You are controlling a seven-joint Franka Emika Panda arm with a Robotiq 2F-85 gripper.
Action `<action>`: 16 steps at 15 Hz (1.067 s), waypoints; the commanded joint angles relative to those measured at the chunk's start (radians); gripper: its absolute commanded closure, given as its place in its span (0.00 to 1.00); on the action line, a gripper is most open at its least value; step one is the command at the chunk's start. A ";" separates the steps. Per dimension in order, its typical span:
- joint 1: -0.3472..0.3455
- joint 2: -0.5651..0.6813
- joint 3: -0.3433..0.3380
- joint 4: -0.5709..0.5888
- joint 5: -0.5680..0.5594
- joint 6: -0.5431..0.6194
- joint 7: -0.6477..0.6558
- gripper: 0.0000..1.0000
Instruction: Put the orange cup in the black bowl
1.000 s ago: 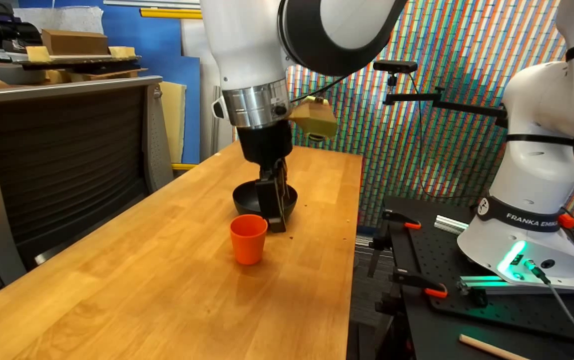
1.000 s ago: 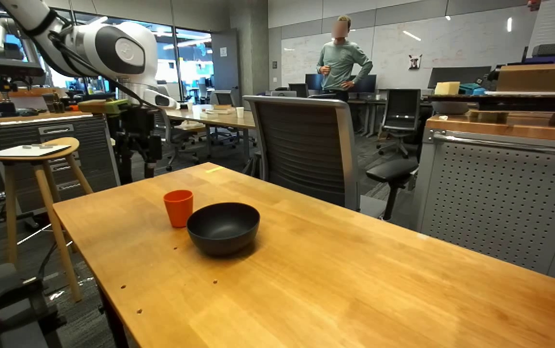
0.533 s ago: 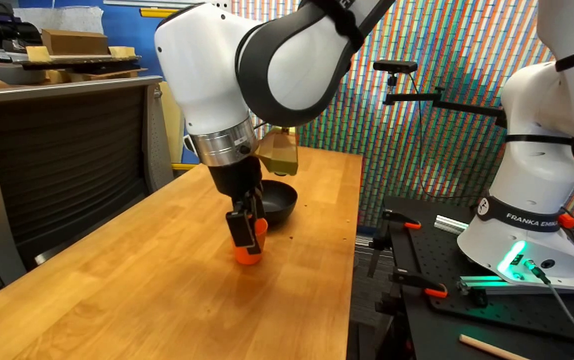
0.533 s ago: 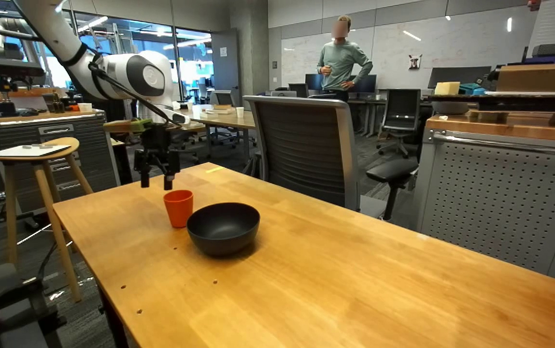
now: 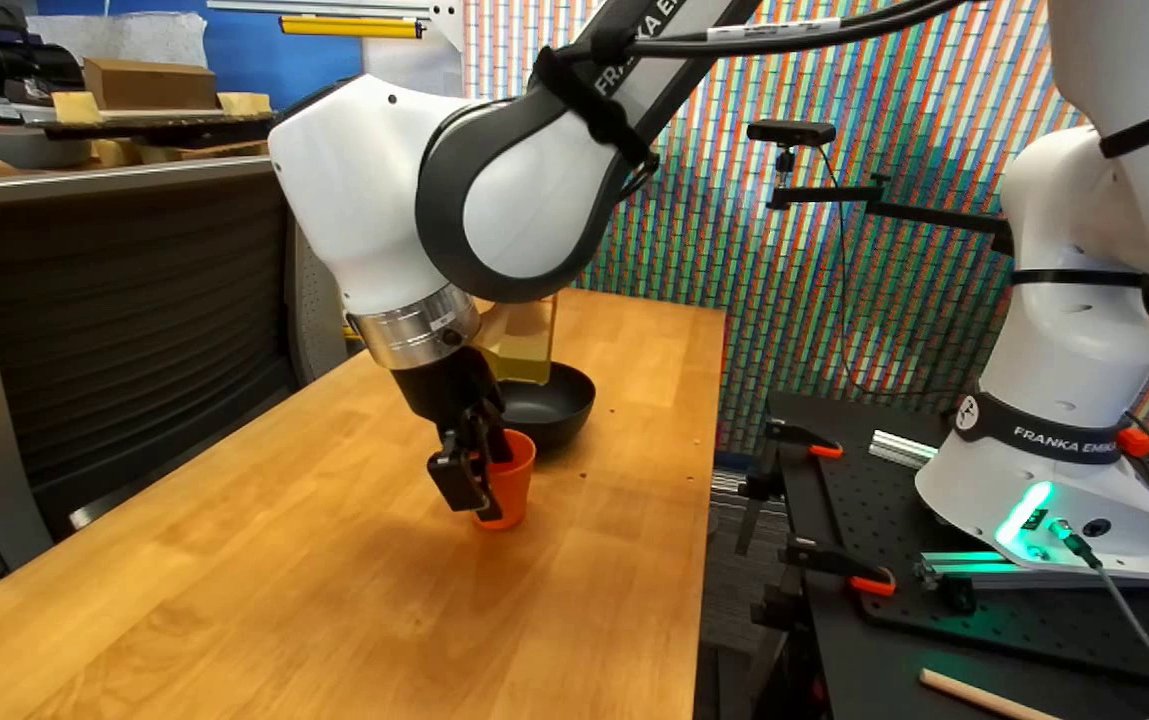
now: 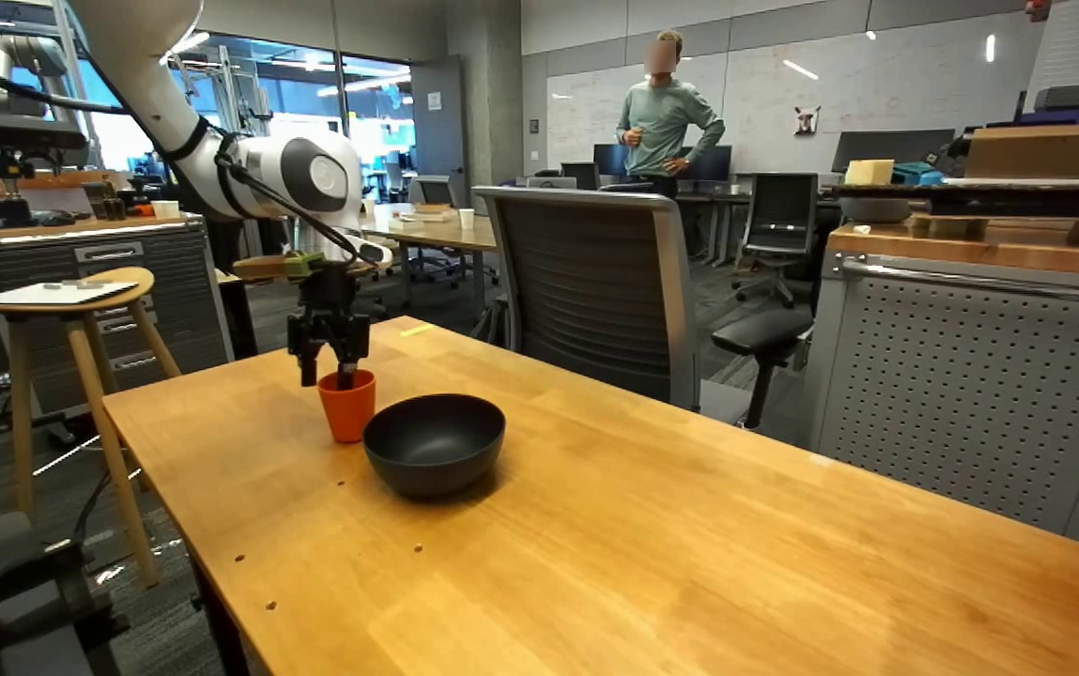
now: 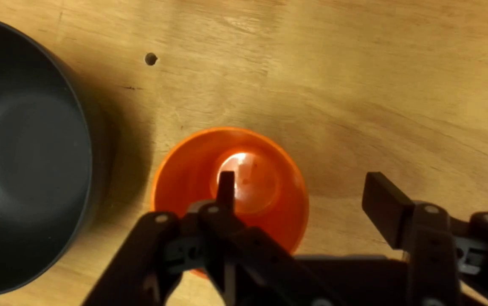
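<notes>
The orange cup (image 5: 514,492) stands upright and empty on the wooden table. It also shows in an exterior view (image 6: 348,415) and in the wrist view (image 7: 269,182). The black bowl (image 5: 556,415) stands close beside the cup and is empty. It also shows in an exterior view (image 6: 436,455) and, cut off at the left edge, in the wrist view (image 7: 31,170). My gripper (image 7: 300,187) is open and holds nothing. In the wrist view one finger is over the cup's opening and the other is beyond its rim, over the table. In an exterior view the gripper (image 6: 328,380) is at rim height; contact is unclear.
The wooden table (image 6: 689,526) carries the cup and bowl. A grey chair (image 6: 595,291) stands against its long side. A wooden stool (image 6: 116,282) stands past the table's end. A person (image 6: 666,122) stands far back by a whiteboard.
My gripper has come from beyond the cup, over the table's end, down to the cup's rim, with one finger over the opening. The cup and bowl have not moved.
</notes>
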 commanded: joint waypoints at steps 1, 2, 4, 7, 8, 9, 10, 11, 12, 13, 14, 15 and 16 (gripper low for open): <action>0.008 0.046 -0.011 0.061 0.021 -0.039 -0.016 0.51; 0.008 0.050 -0.011 0.063 0.024 -0.038 -0.014 0.60; 0.006 0.052 -0.008 0.061 0.037 -0.035 -0.014 0.73; 0.001 0.048 -0.005 0.051 0.057 -0.034 -0.017 0.98; 0.000 0.044 -0.005 0.046 0.062 -0.032 -0.017 1.00; 0.000 0.038 -0.006 0.042 0.069 -0.033 -0.013 1.00; -0.001 0.032 -0.007 0.039 0.072 -0.033 -0.013 1.00; -0.002 0.021 -0.008 0.035 0.076 -0.036 -0.010 0.98; -0.003 0.012 -0.011 0.030 0.076 -0.036 -0.007 0.98; -0.004 -0.003 -0.015 0.023 0.076 -0.040 -0.002 0.98; -0.003 -0.021 -0.020 0.015 0.072 -0.043 0.007 0.98; -0.004 -0.046 -0.027 0.008 0.068 -0.051 0.017 0.98; -0.003 -0.069 -0.037 0.001 0.060 -0.058 0.029 0.98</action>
